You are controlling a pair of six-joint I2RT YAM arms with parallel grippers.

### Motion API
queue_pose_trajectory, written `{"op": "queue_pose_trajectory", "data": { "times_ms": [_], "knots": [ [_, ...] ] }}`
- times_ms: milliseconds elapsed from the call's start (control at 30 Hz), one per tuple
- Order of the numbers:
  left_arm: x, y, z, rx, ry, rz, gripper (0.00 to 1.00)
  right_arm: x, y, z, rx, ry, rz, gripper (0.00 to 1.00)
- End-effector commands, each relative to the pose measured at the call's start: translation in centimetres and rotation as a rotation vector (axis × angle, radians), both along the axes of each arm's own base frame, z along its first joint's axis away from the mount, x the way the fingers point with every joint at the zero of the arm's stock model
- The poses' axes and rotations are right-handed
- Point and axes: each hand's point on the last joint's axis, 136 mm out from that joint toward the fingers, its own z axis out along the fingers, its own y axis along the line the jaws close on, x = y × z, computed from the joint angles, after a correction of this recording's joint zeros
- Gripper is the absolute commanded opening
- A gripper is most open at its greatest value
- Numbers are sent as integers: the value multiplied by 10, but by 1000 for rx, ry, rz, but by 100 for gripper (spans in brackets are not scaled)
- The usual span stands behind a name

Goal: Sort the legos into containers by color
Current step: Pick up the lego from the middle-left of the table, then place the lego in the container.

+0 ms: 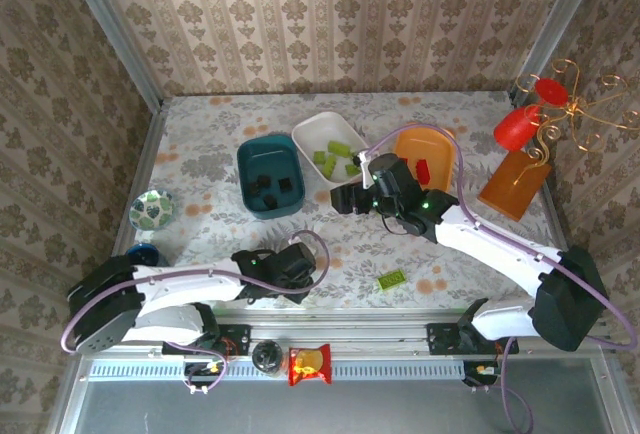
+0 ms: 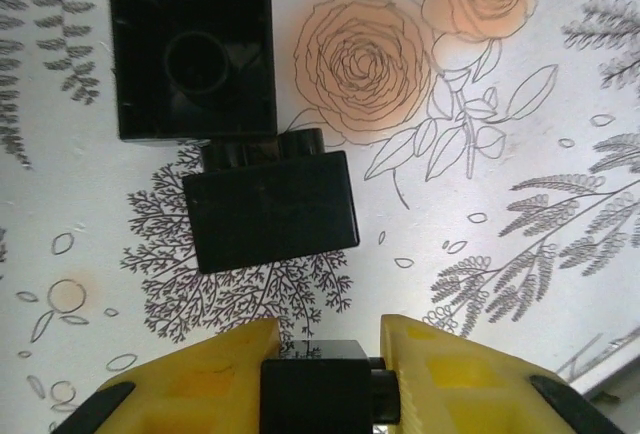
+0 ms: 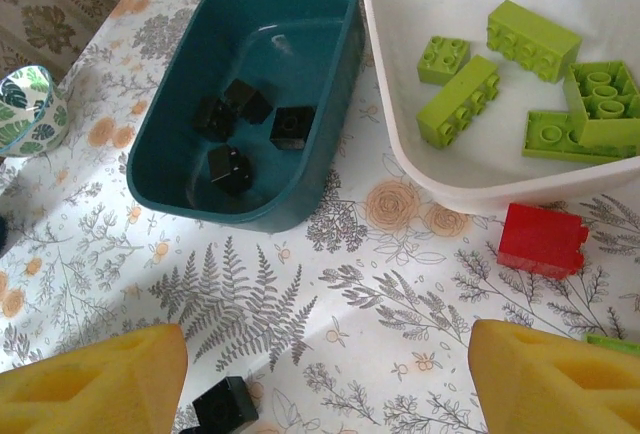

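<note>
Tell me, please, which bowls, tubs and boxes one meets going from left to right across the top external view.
patterned bowl → teal tub → white tub → orange tub → amber box

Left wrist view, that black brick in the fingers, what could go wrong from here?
The black brick sits near the tips of the left fingers, so it might slip on the way to the teal tub. Two loose black bricks lie just ahead and could get knocked. The right fingers hang open close to that tub, so the arms may crowd each other.
</note>
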Motion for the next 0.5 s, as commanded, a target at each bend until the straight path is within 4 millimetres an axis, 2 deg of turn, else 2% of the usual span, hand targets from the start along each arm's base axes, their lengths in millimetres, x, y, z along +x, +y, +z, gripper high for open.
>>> {"op": "queue_pose_trajectory", "data": {
  "times_ms": [0, 100, 167, 367, 467],
  "knots": [
    [5, 1, 32, -38, -51, 23, 28, 3, -6, 1, 13, -9, -43, 76],
    [16, 9, 61, -74, -120, 46, 29, 2, -7, 0, 15, -5, -41, 76],
    [31, 17, 83, -97, -168, 77, 29, 1, -7, 0, 18, -3, -37, 76],
    [107, 40, 139, -193, -310, 229, 28, -2, -4, -7, 29, 22, -32, 76],
    [151, 45, 154, -217, -356, 292, 28, -4, -5, -14, 21, 39, -30, 76]
  ]
}}
